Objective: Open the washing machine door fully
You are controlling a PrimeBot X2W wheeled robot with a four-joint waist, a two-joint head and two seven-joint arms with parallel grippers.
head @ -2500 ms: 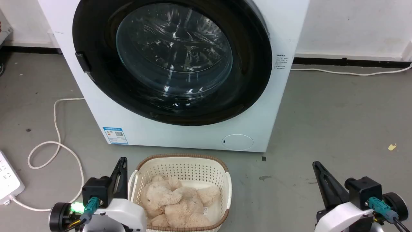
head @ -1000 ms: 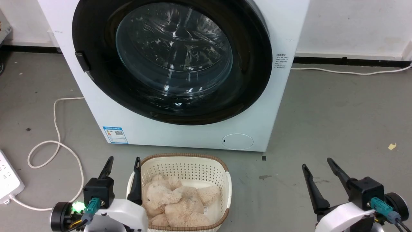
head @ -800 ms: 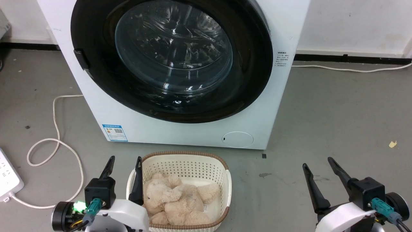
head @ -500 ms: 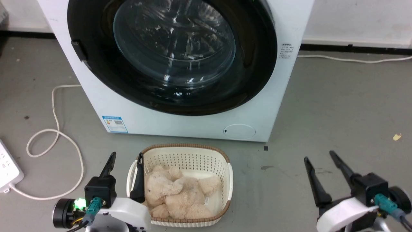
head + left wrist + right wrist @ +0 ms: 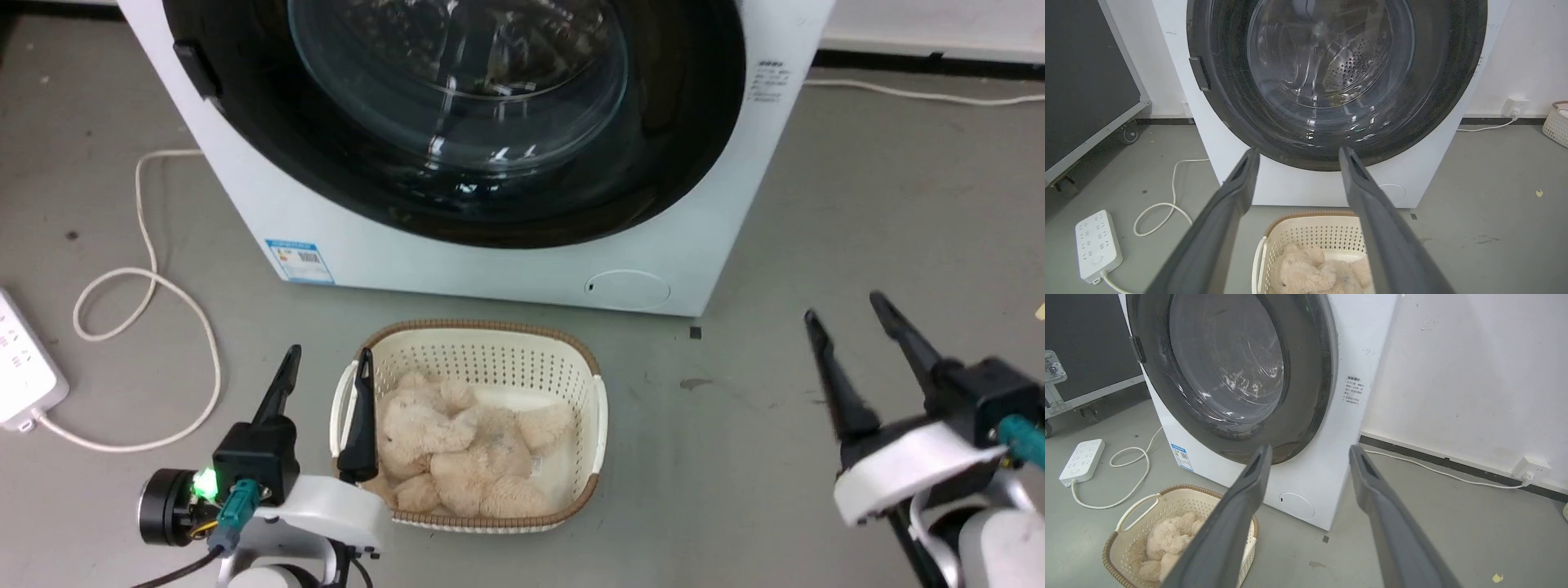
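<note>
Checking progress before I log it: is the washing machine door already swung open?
No, the washing machine door lies flush against the white washer front.

thing: washing machine door [image 5: 457,106], a big round glossy black disc
centre: clear bulging glass bowl [image 5: 1331,57], pretty reflective
state: shut, sitting flush on the white washer front [image 5: 506,273]
pose: upright, face pointing out into the room
extra: small black tab [image 5: 1199,73] on its rim at roughly 9 o'clock
</note>
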